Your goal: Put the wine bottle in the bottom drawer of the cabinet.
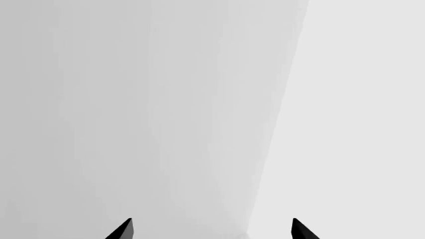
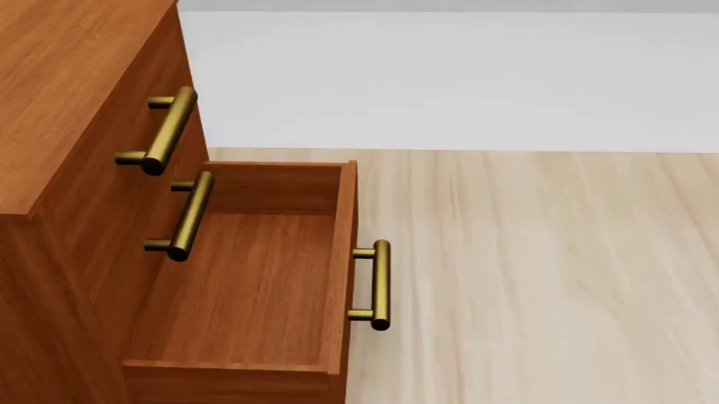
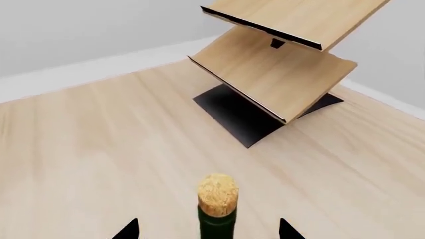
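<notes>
Left wrist view: the left gripper (image 1: 211, 230) spread wide on nothing, facing blank wall. Head view: the bottom drawer (image 2: 242, 282) of the cabinet (image 2: 67, 109) stands pulled out at seven o'clock, bare inside. Right wrist view: the wine bottle (image 3: 217, 206) sits between the right gripper (image 3: 209, 230) tips; whether they clamp it I cannot tell. Keep it upright and lower it centrally into the drawer.

Pale wooden floor (image 2: 540, 269) spreads out to a white wall (image 2: 450, 76) in the head view. In the right wrist view, two pale tilted wooden boards (image 3: 279, 74), one above the other, stand over a black base (image 3: 236, 114) on that floor.
</notes>
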Robot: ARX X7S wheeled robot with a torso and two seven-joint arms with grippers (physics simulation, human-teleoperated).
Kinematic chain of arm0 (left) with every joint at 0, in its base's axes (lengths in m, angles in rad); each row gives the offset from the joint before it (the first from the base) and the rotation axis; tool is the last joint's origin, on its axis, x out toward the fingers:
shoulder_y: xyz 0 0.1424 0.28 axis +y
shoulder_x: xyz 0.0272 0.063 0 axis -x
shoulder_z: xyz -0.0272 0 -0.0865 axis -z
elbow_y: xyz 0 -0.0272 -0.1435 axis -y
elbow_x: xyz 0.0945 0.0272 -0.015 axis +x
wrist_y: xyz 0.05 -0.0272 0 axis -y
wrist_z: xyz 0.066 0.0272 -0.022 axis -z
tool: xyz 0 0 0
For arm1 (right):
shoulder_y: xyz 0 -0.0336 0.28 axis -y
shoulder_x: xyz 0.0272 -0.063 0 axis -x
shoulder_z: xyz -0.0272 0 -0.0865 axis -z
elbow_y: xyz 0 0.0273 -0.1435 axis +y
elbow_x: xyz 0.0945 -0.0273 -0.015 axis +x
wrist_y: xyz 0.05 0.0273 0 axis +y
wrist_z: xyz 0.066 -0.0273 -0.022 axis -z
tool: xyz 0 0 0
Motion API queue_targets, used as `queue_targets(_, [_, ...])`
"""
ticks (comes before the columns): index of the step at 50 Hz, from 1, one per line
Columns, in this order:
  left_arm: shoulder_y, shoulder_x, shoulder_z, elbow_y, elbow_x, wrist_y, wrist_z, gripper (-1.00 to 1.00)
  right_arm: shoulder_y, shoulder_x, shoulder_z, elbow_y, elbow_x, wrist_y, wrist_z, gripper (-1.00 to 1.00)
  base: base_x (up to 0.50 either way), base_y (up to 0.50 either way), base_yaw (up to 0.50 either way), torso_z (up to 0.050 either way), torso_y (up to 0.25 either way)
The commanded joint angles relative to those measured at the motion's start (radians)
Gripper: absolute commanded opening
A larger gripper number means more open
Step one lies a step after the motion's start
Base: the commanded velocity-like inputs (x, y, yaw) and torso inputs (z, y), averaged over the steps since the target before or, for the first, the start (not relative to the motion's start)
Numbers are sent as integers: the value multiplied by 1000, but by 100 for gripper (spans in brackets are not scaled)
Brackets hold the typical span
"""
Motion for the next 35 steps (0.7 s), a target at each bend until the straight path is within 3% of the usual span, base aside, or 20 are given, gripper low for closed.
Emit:
queue_targets(1, [0, -3, 1, 2, -2, 1, -5, 100, -1, 5, -66, 40, -70, -32, -13, 100, 0, 0, 0, 0, 0])
queue_targets(35, [7, -3, -1, -2, -6, 6, -2, 100, 2, 23, -183, 152, -197, -124, -36, 100, 0, 0, 0, 0, 0])
